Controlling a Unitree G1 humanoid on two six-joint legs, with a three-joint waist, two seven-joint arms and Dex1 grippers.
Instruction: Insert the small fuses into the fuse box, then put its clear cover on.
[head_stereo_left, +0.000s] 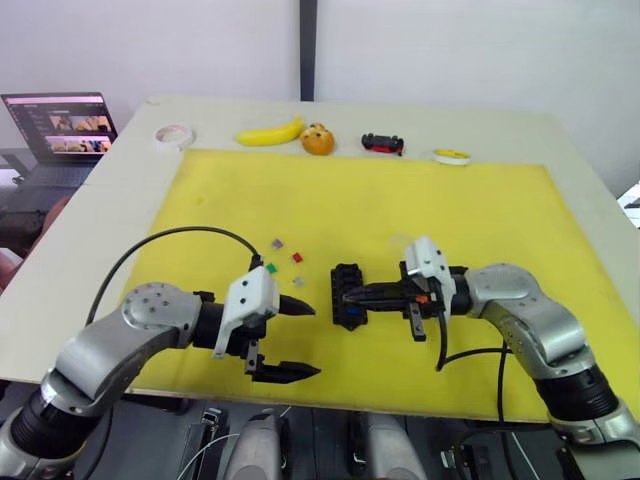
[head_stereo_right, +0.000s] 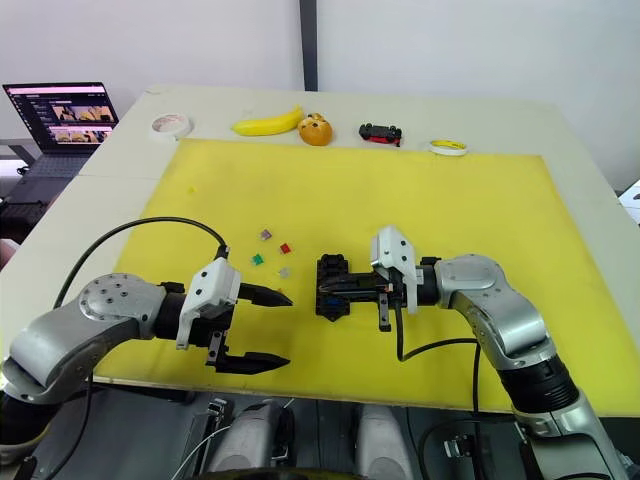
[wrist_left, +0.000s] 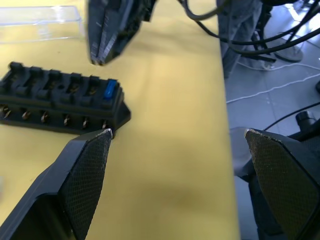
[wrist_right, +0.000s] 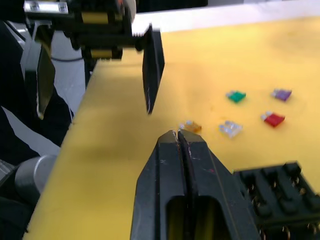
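The black fuse box (head_stereo_left: 348, 297) lies mid-mat with a blue fuse (wrist_left: 110, 90) seated in an end slot. My right gripper (head_stereo_left: 345, 296) reaches over the box from the right; its fingers (wrist_right: 177, 150) are shut with nothing seen between them. Loose small fuses lie to the box's left: purple-grey (head_stereo_left: 277, 243), red (head_stereo_left: 297, 257), green (head_stereo_left: 270, 268), pale grey (head_stereo_left: 298, 282), and amber (wrist_right: 190, 127) just past the right fingertips. My left gripper (head_stereo_left: 312, 341) hangs open left of the box, empty. The clear cover (wrist_left: 40, 22) lies beyond the box.
The yellow mat (head_stereo_left: 450, 210) covers the table. Along the back edge sit a tape roll (head_stereo_left: 173, 134), a banana (head_stereo_left: 268, 133), an orange toy (head_stereo_left: 318, 139), a black-and-red toy car (head_stereo_left: 383, 144) and a yellow ring (head_stereo_left: 452, 156). A laptop (head_stereo_left: 65, 125) stands at the far left.
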